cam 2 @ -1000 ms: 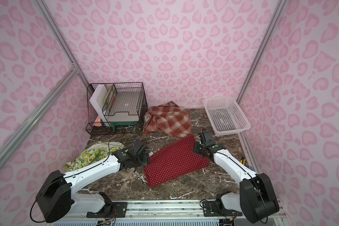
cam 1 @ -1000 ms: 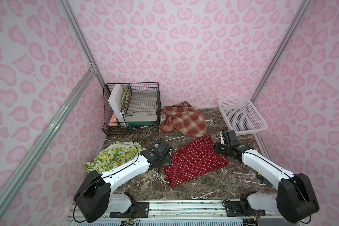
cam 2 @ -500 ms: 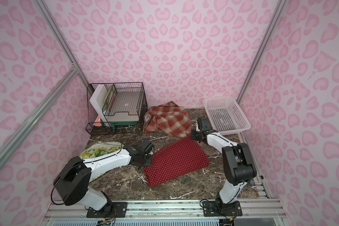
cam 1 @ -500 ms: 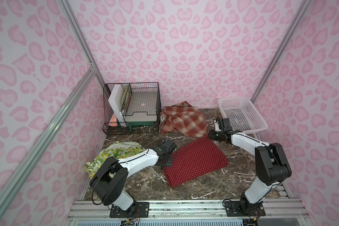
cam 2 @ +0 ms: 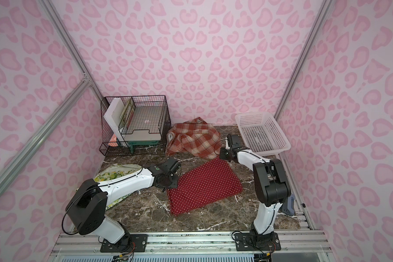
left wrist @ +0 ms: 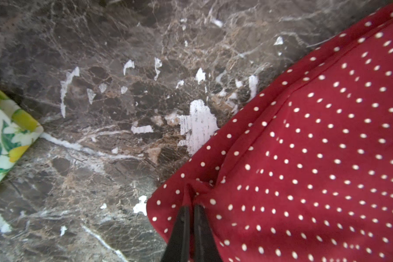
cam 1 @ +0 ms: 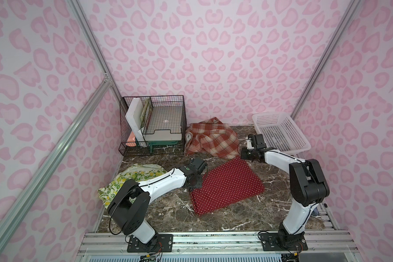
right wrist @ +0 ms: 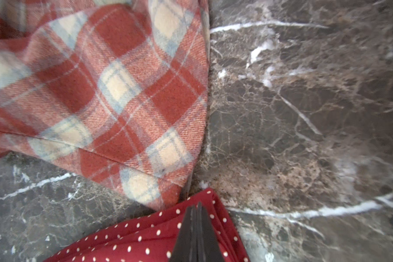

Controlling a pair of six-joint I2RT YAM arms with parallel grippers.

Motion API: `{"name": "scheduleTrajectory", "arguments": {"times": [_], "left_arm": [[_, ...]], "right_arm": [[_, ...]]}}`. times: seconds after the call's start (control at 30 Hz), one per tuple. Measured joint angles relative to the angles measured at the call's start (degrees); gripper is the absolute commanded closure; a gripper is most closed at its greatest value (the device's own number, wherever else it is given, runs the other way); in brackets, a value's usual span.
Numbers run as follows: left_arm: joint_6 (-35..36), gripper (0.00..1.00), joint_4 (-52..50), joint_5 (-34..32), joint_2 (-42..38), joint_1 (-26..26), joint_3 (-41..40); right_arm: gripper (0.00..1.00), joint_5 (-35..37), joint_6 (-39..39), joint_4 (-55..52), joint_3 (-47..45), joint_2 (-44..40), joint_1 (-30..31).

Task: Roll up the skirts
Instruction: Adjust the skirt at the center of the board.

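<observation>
In both top views the red polka-dot skirt [cam 1: 227,186] [cam 2: 204,183] lies folded flat mid-table. My left gripper [cam 1: 195,184] [left wrist: 191,206] is shut on its near-left edge, with a small pucker of cloth [left wrist: 192,188] rising between the fingers. My right gripper [cam 1: 243,157] [right wrist: 194,205] is shut on the skirt's far right corner [right wrist: 204,197]. The plaid skirt [cam 1: 211,140] [right wrist: 100,90] lies crumpled just behind that corner. The lemon-print skirt [cam 1: 132,179] [left wrist: 2,136] lies at the left, partly under my left arm.
A white perforated basket [cam 1: 270,114] stands at the back right, close behind my right gripper. A black wire rack [cam 1: 154,122] with trays fills the back left. A blue-grey object [cam 2: 288,204] lies at the table's right edge.
Both grippers have shut on the red skirt. The right gripper moved from the skirt's right side back to its far corner. The left gripper shifted slightly along the left edge.
</observation>
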Motion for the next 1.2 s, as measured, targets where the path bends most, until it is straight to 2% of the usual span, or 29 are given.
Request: {"name": "scheduleTrajectory", "arguments": {"times": [0.1, 0.17, 0.27, 0.33, 0.43, 0.53, 0.73, 0.87, 0.97, 1.1, 1.2], "left_arm": [[0.0, 0.97, -0.04, 0.0, -0.35, 0.0, 0.07], [0.0, 0.88, -0.04, -0.26, 0.09, 0.0, 0.04], [-0.02, 0.71, 0.24, -0.79, 2.43, 0.24, -0.13], [-0.52, 0.55, 0.39, -1.62, 3.96, 0.83, -0.85], [-1.9, 0.37, -0.04, -3.52, 4.13, 1.46, -1.57], [-2.56, 0.29, -0.07, -5.73, 2.45, 1.55, -1.57], [-3.02, 0.33, 0.66, -7.48, 1.88, 1.66, -2.54], [-3.13, 0.36, 2.21, -6.69, 3.37, 1.68, -5.07], [-3.04, 0.44, 5.35, -6.51, 3.52, 1.99, -6.73], [-3.02, 0.63, 10.19, -4.46, 4.42, 2.1, -8.57], [-2.89, 0.66, 14.4, -3.21, 5.77, 2.12, -8.87]], "right_arm": [[1.0, 0.96, 0.26, -0.04, -0.02, -0.7, -0.07], [1.0, 1.22, 0.46, -0.33, 0.35, -0.37, -0.09], [0.81, 1.33, 0.61, -0.42, 1.31, 1.03, -0.09], [0.67, 1.25, 1.16, -0.44, 1.86, 2.08, -0.09], [0.62, 1.14, 1.03, -0.44, 2.16, 2.4, -0.09], [0.61, 1.22, 1.01, -0.61, 1.81, 1.29, -0.04], [0.59, 3.85, 0.39, -2.14, -1.18, -5.55, 0.94], [0.61, 5.29, 0.7, -3.85, -8.39, -12.74, 1.57], [0.66, 5.9, 2.27, -5.16, -16.57, -19.37, 2.21], [0.71, 4.7, 5.29, -7.13, -26.82, -26.4, 4.72], [0.72, 4.35, 7.69, -7.23, -31.58, -27.61, 4.87]]}}
